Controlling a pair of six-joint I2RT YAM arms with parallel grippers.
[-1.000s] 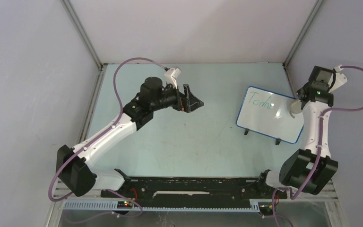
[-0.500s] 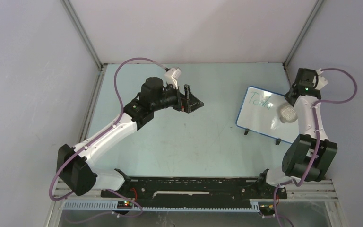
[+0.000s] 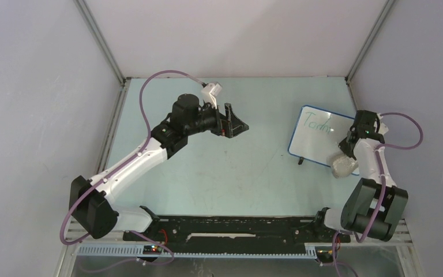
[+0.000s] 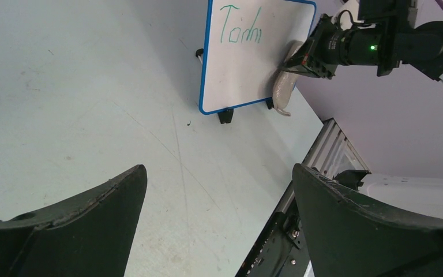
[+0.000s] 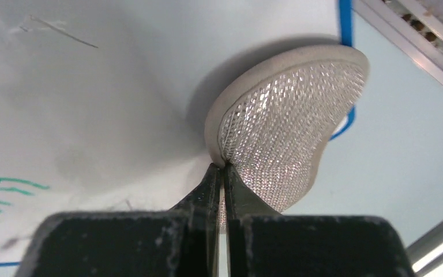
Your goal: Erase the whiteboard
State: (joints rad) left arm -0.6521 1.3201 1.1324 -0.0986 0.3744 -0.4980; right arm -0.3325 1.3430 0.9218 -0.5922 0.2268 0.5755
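Note:
The whiteboard (image 3: 321, 140), white with a blue rim and black feet, stands at the right of the table with green handwriting near its far left corner. It also shows in the left wrist view (image 4: 248, 57) and the right wrist view (image 5: 92, 104). My right gripper (image 5: 224, 167) is shut on the grey-beige oval sponge pad (image 5: 288, 127), which presses on the board's near right corner and overhangs its rim (image 3: 342, 164). My left gripper (image 3: 235, 122) is open and empty above mid-table, well left of the board.
Grey walls and aluminium posts enclose the table (image 3: 219, 173). A black rail (image 3: 231, 228) runs along the near edge between the arm bases. The right wall stands close behind the board.
My right gripper has dragged the sponge pad down the board's right side, from the far right edge to the near right corner. The left arm has not moved.

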